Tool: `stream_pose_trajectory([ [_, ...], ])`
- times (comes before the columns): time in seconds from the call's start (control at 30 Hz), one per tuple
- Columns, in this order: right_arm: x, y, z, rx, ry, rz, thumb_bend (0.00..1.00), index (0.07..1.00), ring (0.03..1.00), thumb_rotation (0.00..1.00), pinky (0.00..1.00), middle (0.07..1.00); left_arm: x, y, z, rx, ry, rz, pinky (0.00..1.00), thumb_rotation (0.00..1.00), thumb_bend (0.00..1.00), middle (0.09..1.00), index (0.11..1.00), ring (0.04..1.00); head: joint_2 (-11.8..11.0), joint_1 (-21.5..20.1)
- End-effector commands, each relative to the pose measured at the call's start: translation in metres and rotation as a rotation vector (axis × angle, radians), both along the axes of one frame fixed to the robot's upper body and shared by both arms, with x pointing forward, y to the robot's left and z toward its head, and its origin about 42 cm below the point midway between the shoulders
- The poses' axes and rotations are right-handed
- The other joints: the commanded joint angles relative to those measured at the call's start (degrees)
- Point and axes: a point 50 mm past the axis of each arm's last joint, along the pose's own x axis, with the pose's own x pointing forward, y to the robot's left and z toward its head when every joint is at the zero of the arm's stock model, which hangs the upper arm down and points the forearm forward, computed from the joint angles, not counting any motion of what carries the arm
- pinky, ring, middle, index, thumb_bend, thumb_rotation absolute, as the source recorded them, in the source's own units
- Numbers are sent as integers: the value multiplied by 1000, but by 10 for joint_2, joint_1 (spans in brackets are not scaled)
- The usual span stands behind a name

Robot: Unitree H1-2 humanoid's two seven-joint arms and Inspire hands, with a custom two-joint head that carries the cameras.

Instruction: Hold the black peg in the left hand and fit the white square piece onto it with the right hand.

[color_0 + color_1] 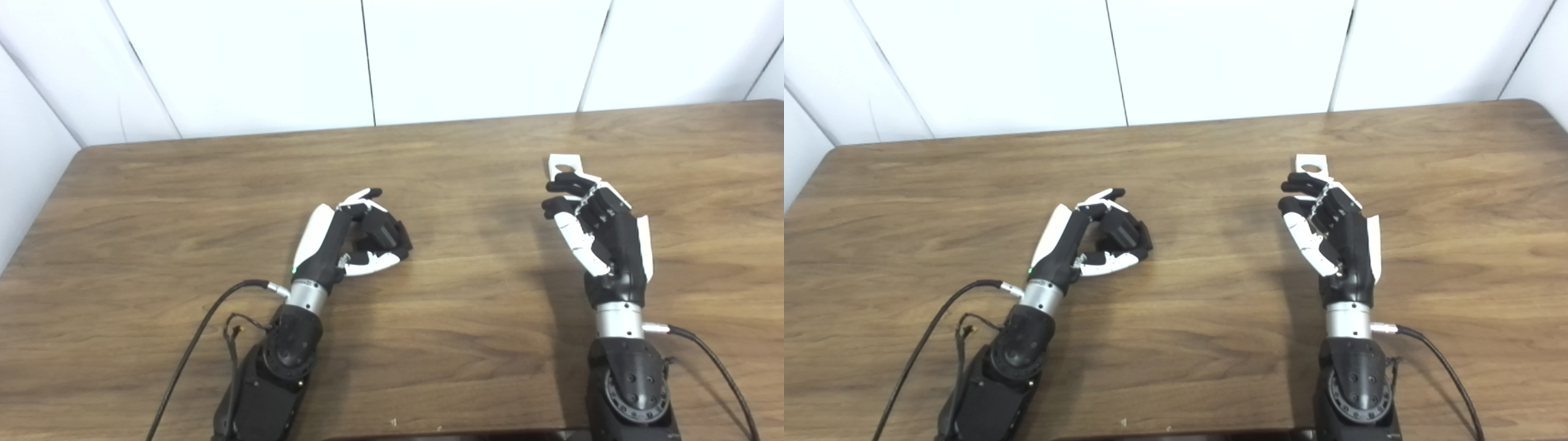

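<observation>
My left hand (352,236) is low over the wooden table (465,318), left of centre. Its fingers and thumb are curled around a dark blocky piece, the black peg (384,231), which is hard to tell apart from the black fingers. The white square piece (565,164), with a round hole, lies flat on the table at the right. My right hand (597,236) is just in front of it, palm facing left, with fingers loosely curled and holding nothing. Its fingertips (558,184) are in the air, higher than the piece's near edge, and the hand hides part of that edge.
White wall panels (367,61) stand right behind the table's far edge and along its left side. A black cable (196,343) trails from the left wrist and another (716,361) from the right wrist. A dark object edge (453,436) shows at the bottom.
</observation>
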Motion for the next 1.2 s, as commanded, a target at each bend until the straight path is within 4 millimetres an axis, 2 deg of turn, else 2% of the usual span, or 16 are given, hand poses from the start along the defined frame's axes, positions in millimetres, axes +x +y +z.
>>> stream_pose_trajectory([
  [0.0,-3,6,-4,16,-6,4,433,631,549,389,511,624,-6,-13,-18,60,90,-70,758,71,513,875,493,888,0,-1],
  [0.3,-3,7,-2,11,-9,-3,427,624,548,388,504,624,-10,-23,-29,100,107,-121,754,72,515,872,493,881,2,3],
  [0.73,-2,11,-1,20,-12,-7,413,628,553,384,508,624,0,-13,-29,202,111,-136,749,71,521,880,496,894,4,2],
  [1.17,-3,11,0,16,-21,-16,403,628,548,368,497,622,5,-10,-29,216,115,-129,740,71,521,880,497,889,4,1],
])
